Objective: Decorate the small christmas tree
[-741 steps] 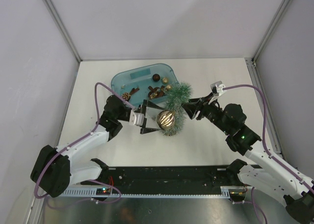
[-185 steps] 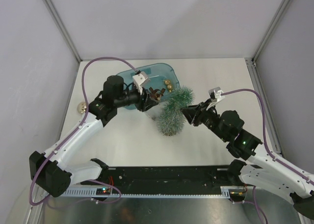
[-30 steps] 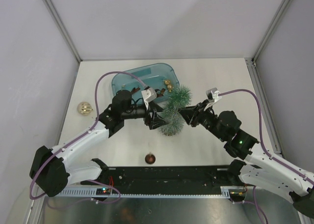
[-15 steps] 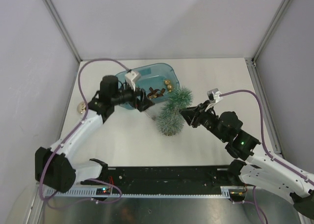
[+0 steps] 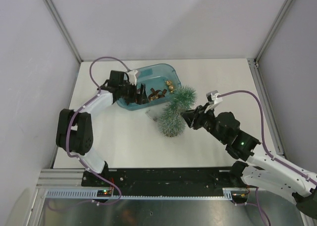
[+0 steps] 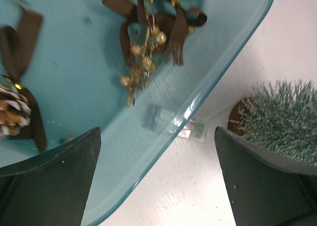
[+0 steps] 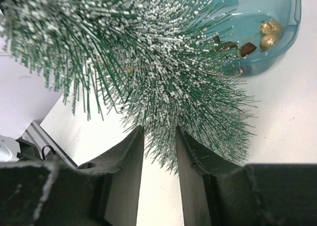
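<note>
Black-fingered, the left tool stands spread wide with nothing between its jaws, poised over the near rim of the blue tub. Ahead of it in the tub lie a brown ribbon bow with gold berries and a pine cone. Behind it the left arm folds sharply, its forearm running along the tub's left side. The right tool has its jaws narrowly apart with needles of the small christmas tree reaching between them; whether they pinch cannot be told. The tree lies tilted on the bench, straight ahead of this tool, just beside the tub holding gold balls. The right arm stretches diagonally from its base.
</note>
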